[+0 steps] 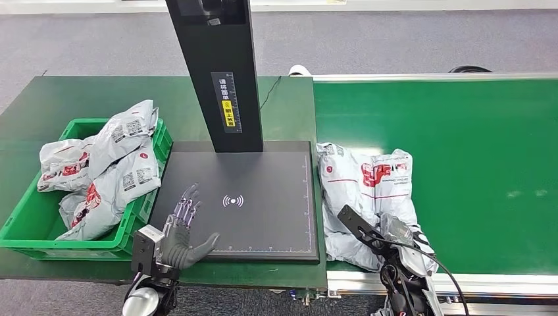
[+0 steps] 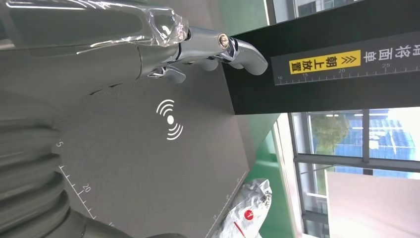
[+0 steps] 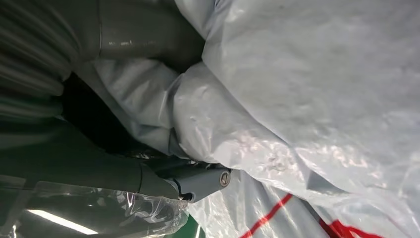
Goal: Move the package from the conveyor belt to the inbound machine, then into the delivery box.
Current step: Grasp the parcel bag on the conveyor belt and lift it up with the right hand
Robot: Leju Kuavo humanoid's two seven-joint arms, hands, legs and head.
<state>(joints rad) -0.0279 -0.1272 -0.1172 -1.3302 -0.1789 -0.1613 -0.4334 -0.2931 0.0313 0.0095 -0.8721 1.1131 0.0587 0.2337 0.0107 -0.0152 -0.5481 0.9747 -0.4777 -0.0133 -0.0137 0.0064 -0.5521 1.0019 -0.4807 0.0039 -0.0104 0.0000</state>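
The right hand (image 1: 403, 238) is closed on the near end of the package (image 1: 366, 197), at the near left corner of the conveyor belt (image 1: 474, 164); in the right wrist view the thumb (image 3: 148, 37) and a finger (image 3: 198, 181) are pressed into the crumpled grey plastic from both sides. The package is seen lying flat on the belt, its white-and-grey film marked with red print, its left edge just beside the inbound machine (image 1: 256, 204). The right wrist is angled in from the belt's near edge, with a black cable looped beside it.

The left hand (image 1: 181, 230) is held open, nothing in it, its fingers (image 1: 187, 204) spread forward over the near left part of the machine's dark platform and its thumb turned out to the right. The white wireless mark (image 1: 232, 201) is found just right of those fingers. A black post (image 1: 220, 72) with a yellow label is raised from the platform's far edge.

The delivery box (image 1: 26, 227), a green crate, is set at the left end of the green table, touching or just beside the platform. Several grey packages (image 1: 105, 174) are heaped in it, the top one overlapping the far right rim.
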